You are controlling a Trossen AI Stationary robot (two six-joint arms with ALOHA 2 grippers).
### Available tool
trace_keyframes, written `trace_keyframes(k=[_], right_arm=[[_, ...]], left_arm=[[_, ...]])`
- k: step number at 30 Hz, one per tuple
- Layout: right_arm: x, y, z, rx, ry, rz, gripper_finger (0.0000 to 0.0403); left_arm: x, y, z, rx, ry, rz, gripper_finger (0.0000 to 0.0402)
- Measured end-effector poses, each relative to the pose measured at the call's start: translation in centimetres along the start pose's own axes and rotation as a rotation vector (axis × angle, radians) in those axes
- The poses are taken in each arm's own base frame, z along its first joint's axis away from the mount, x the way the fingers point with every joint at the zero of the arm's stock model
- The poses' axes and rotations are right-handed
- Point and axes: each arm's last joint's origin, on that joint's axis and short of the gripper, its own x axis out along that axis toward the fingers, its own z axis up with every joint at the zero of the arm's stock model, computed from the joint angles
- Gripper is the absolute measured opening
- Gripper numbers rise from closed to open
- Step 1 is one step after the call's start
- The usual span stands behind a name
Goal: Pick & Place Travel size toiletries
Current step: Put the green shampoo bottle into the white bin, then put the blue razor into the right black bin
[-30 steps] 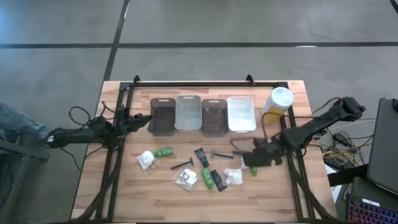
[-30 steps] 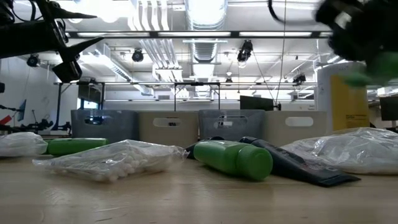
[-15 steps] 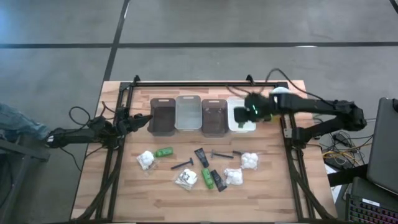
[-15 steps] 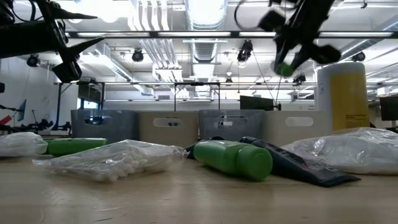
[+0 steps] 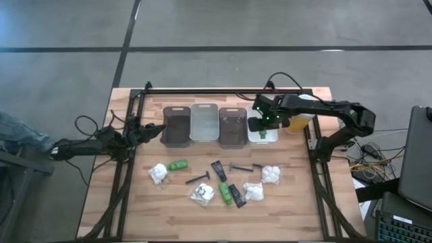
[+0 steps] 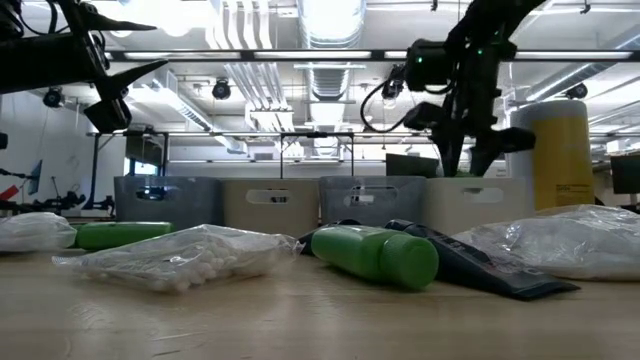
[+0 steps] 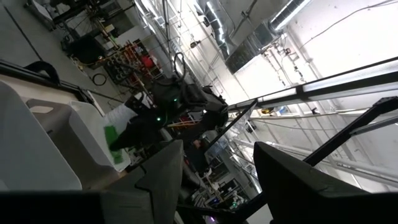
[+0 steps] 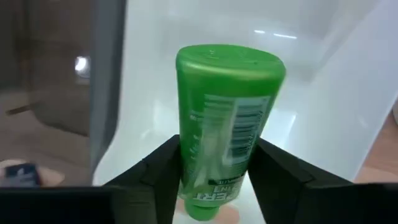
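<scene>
My right gripper [image 5: 260, 124] hangs over the white bin [image 5: 262, 116] at the far right of the bin row, shut on a small green bottle [image 8: 227, 118]. Other toiletries lie on the wood: two green bottles [image 5: 178, 164] [image 5: 224, 194], white packets [image 5: 158, 173] [image 5: 202, 195] [image 5: 271, 173] [image 5: 254, 192], black tubes [image 5: 219, 170] [image 5: 236, 195] and razors [image 5: 198, 179] [image 5: 239, 167]. My left gripper [image 5: 156, 130] waits open beside the dark bin [image 5: 175, 125]. My right gripper pinches the green bottle by its lower body [image 8: 208, 186], one finger [image 8: 163, 167] on each side. The fingers point down into the white bin and the bottle runs along them. It is lifted clear, with its cap end [image 8: 231, 63] toward the bin floor.
Four bins stand in a row near the far edge: dark [image 5: 175, 125], pale grey [image 5: 204, 121], dark grey [image 5: 232, 125], white. A tall yellow bottle [image 5: 302, 111] stands right of the white bin, close to my right arm. Bare wood lies along the near edge.
My right gripper, shut on the green bottle, rose from the table's near right, swung toward the far edge to above the white bin, then came down toward it. The bottle travelled with it, lifted clear throughout.
</scene>
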Motion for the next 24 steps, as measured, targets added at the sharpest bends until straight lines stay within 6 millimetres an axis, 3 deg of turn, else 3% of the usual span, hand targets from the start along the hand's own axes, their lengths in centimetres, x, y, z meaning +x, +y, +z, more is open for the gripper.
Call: trace_keyframes(k=[5, 12, 19, 24], right_arm=[[0.3, 0.3, -0.1, -0.013, -0.015, -0.018, 0.0217], [-2.1, 1.3, -1.5, -0.091, -0.068, 0.058, 0.0266], [-5.5, 3.5, -5.1, -0.363, -0.098, 0.178, 0.0294], [-6.0, 3.9, -8.6, -0.564, -0.023, 0.125, 0.0299]], left_arm=[[0.0, 0.0, 0.0, 0.000, 0.000, 0.000, 0.0202], [0.0, 0.0, 0.0, 0.000, -0.001, 0.001, 0.0202], [0.0, 0.0, 0.0, 0.001, -0.001, 0.001, 0.0202], [0.0, 0.0, 0.0, 0.007, -0.001, 0.001, 0.0202]])
